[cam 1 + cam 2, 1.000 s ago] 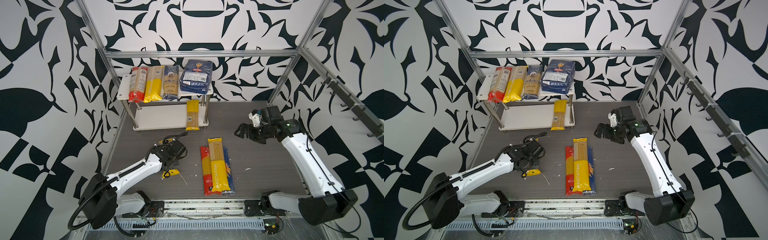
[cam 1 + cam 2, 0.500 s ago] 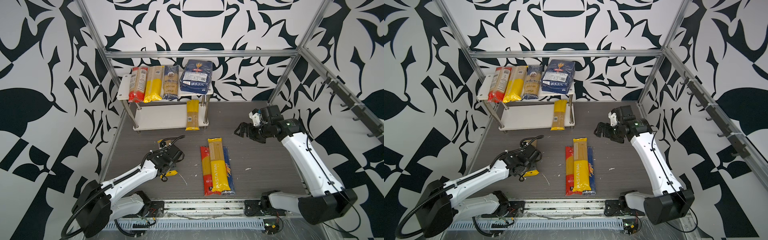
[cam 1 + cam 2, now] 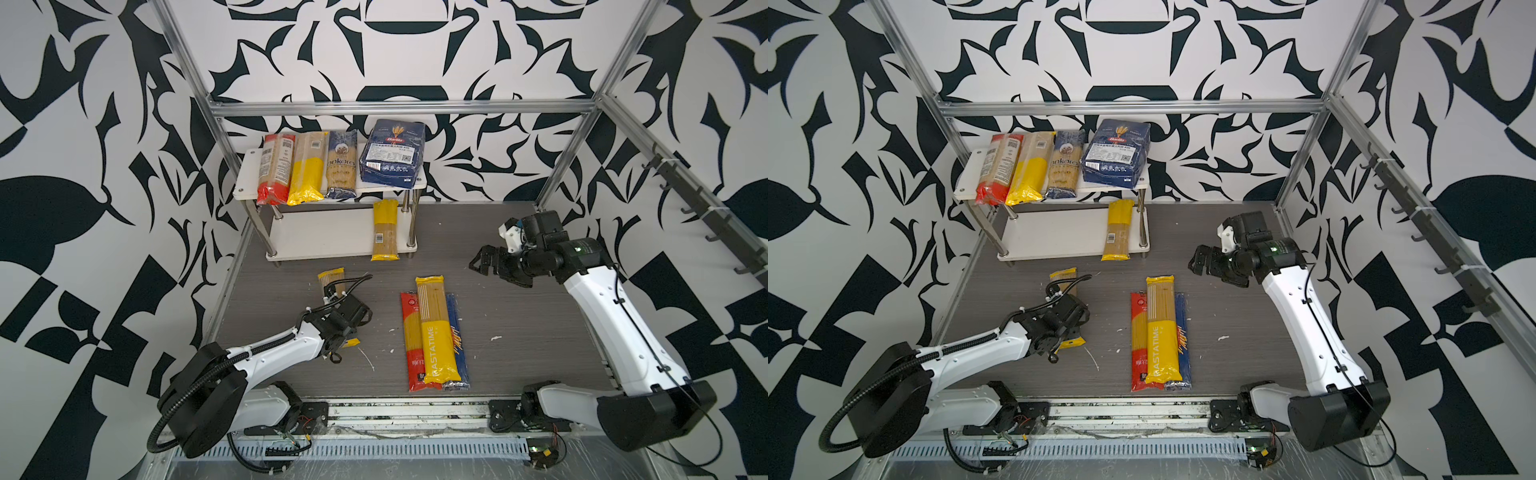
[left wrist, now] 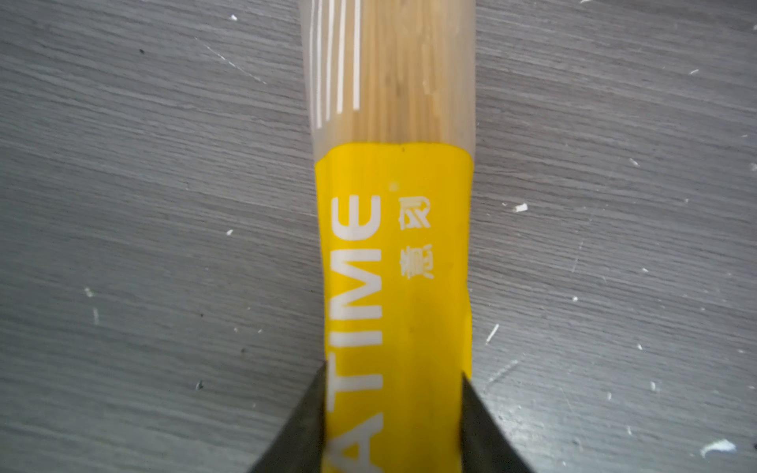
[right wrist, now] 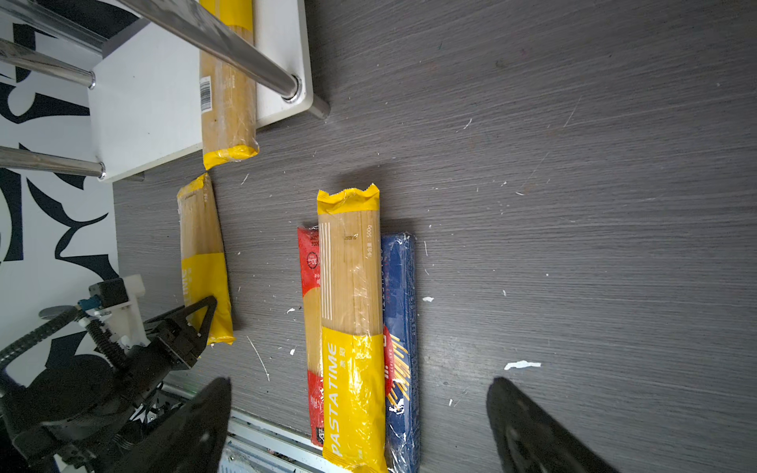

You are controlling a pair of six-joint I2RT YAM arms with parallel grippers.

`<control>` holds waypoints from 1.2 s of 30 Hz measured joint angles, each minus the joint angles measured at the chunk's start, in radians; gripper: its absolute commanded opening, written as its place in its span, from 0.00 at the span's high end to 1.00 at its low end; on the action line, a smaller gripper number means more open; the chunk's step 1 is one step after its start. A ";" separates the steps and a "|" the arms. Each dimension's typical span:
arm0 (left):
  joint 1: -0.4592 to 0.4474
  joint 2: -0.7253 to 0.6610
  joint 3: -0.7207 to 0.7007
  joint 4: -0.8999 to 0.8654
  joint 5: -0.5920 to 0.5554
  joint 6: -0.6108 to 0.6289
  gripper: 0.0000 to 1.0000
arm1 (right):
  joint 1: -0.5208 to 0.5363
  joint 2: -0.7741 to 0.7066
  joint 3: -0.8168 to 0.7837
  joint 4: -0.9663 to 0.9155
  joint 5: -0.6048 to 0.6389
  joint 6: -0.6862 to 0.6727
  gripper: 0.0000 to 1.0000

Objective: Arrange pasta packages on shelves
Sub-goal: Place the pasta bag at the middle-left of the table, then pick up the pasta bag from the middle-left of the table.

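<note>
A yellow pasta package (image 3: 331, 278) (image 4: 393, 245) lies flat on the table in front of the shelves (image 3: 245, 174). My left gripper (image 3: 343, 326) (image 4: 393, 372) is low over its yellow end, open, with a fingertip (image 4: 311, 409) at each long edge. My right gripper (image 3: 484, 266) (image 5: 360, 381) hangs open and empty above the table's right side. Three more packs lie stacked mid-table: yellow (image 3: 436, 332) over red (image 3: 409, 332) and blue (image 3: 457, 332). The top board carries several packs, among them the wide Barilla bag (image 3: 392, 153). One yellow pack (image 3: 385, 232) lies on the lower board.
Chrome posts (image 3: 411, 220) stand at the rack's corners, and the lower board (image 3: 324, 237) is bare left of its pack. Aluminium frame bars (image 3: 399, 109) edge the cell. A rail of hooks (image 3: 706, 216) runs along the right wall. Pasta crumbs dot the dark table (image 3: 519, 332).
My left arm has drawn back from the shelves along the lying yellow pack, and its jaws have widened around it. The pack has shifted a little toward the shelves. The right arm is still.
</note>
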State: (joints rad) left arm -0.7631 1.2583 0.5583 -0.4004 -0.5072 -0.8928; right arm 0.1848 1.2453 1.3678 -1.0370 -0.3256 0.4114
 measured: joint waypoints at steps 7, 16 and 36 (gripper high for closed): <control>-0.044 0.001 -0.061 0.022 -0.014 -0.107 0.07 | 0.000 -0.003 0.000 -0.011 0.001 -0.005 0.00; -0.207 0.060 -0.064 0.008 -0.103 -0.258 0.01 | 0.000 -0.030 0.005 -0.043 0.008 -0.027 0.00; -0.447 0.266 -0.072 0.008 -0.434 -0.646 0.85 | 0.000 -0.057 0.023 -0.107 0.023 -0.073 0.00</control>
State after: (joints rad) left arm -1.2102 1.5246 0.4858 -0.3923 -0.9409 -1.5391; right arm 0.1848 1.1885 1.3903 -1.1442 -0.3023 0.3386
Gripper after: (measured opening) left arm 0.294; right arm 0.997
